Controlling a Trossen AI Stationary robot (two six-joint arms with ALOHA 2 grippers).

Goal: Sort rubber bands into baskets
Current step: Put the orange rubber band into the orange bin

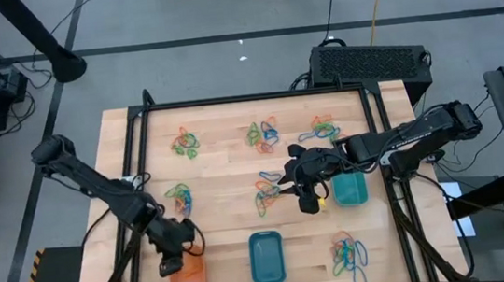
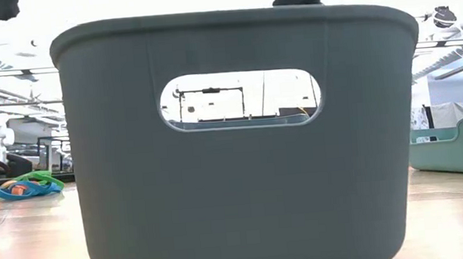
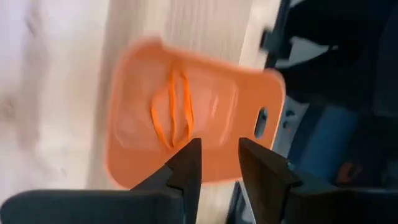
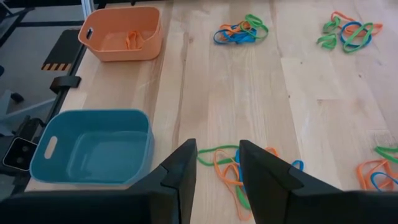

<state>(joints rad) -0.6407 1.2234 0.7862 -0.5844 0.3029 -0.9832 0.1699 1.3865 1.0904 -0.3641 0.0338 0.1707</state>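
Looming closest in the low view, the blue basket (image 2: pixel 241 145) fills nearly the whole picture; past its one side lies a small heap of rubber bands (image 2: pixel 21 187) on the wooden table (image 2: pixel 462 219), and past the other side stands the green basket (image 2: pixel 456 145).

From above, the left arm reaches from the table's far left edge down to the orange basket (image 1: pixel 188 281), elbow bent, with the left gripper (image 1: pixel 171 266) hanging over that basket's rim. The right arm stretches in level from the right edge, past the green basket (image 1: pixel 350 189), and the right gripper (image 1: pixel 307 201) hovers just beside it, over a mixed cluster of bands (image 1: pixel 268 194). The blue basket (image 1: pixel 266 257) sits between the other two along the near edge.

At the left wrist, the fingers (image 3: pixel 186 165) stand parted with nothing between them, above the orange basket (image 3: pixel 186 112), which holds orange bands (image 3: pixel 171 109).

At the right wrist, the fingers (image 4: pixel 183 168) are likewise apart and empty, pointing down at tangled orange, green and blue bands (image 4: pixel 227 168).
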